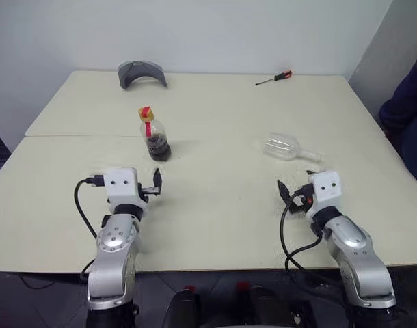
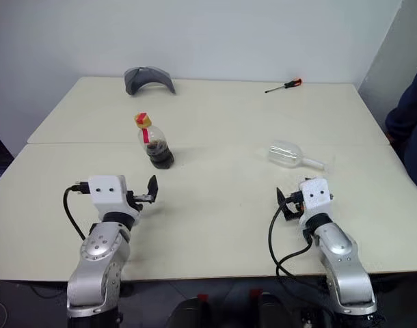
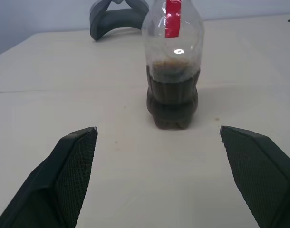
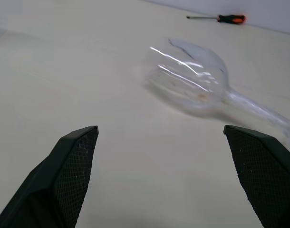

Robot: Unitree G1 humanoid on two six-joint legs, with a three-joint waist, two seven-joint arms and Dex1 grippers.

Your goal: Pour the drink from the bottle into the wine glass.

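Lower left of frame: left gripper (image 1: pixel 156 183), jaws spread, empty, just short of squat clear plastic bottle (image 1: pixel 154 135) standing upright, dark brown drink (image 3: pixel 172 99) filling its lower half. Lower right: right gripper (image 1: pixel 288 190), jaws spread, empty, facing clear stemmed wine glass (image 1: pixel 288 147) lying on its side on cream table (image 1: pixel 215 205).

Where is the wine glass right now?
The wine glass lies on its side on the table's right half, just ahead of the open right tool, with the screwdriver farther back near the wall.
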